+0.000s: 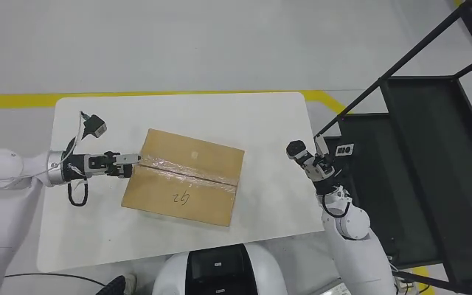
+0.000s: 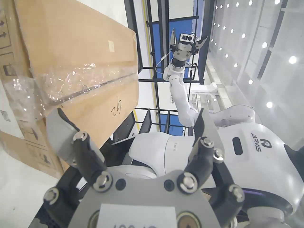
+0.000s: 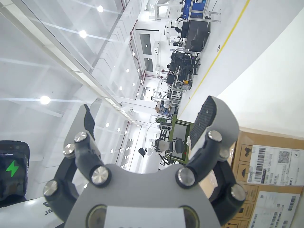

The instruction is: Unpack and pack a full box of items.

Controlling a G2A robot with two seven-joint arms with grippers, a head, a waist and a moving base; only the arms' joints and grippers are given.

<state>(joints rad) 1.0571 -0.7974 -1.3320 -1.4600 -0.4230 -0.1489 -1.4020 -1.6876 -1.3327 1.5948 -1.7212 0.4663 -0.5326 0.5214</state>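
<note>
A sealed cardboard box (image 1: 184, 177) lies in the middle of the white table (image 1: 265, 118), with clear tape (image 1: 188, 173) running along its top seam. My left gripper (image 1: 133, 158) is at the box's left end, level with the taped seam. In the left wrist view this gripper (image 2: 133, 124) is open, one finger (image 2: 59, 126) close beside the box (image 2: 71, 55) and its crinkled tape (image 2: 47, 84). My right gripper (image 1: 302, 156) is held raised by the table's right edge, apart from the box. It is open (image 3: 147, 117) with nothing between its fingers, and the labelled box end (image 3: 268, 167) shows beside it.
A black metal frame with steps (image 1: 413, 147) stands right of the table, close to the right arm. A yellow floor line (image 1: 147, 94) runs behind the table. Bare tabletop surrounds the box on all sides.
</note>
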